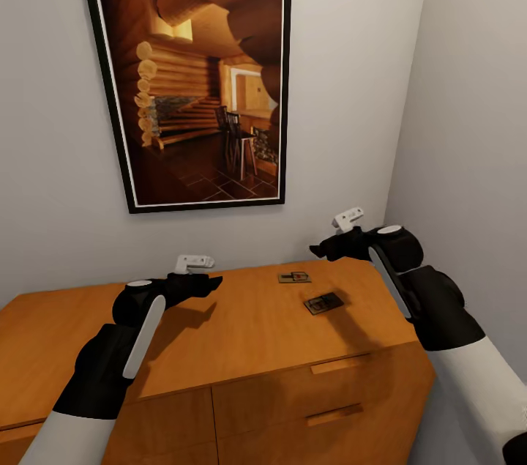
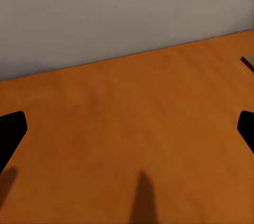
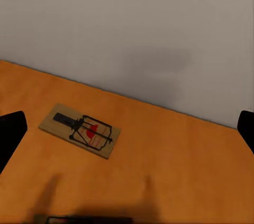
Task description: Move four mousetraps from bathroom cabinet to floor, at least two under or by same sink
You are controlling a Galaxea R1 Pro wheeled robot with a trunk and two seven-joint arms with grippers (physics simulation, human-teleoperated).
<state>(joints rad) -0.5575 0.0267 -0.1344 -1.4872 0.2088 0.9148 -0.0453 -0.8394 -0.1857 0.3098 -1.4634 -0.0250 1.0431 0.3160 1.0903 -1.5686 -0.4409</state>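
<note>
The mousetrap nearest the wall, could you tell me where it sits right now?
In the head view that mousetrap lies flat on the cabinet top, toward its right end near the wall, just behind a second mousetrap and below the right tool.

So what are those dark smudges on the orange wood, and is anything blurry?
Head view: soft shadows of both arms fall on the cabinet top, one beside the nearer mousetrap. Left wrist view: a dark finger-shaped shadow on bare wood, everything slightly soft. Right wrist view: the far mousetrap is fairly sharp; a faint grey shadow patch sits on the wall.
</note>
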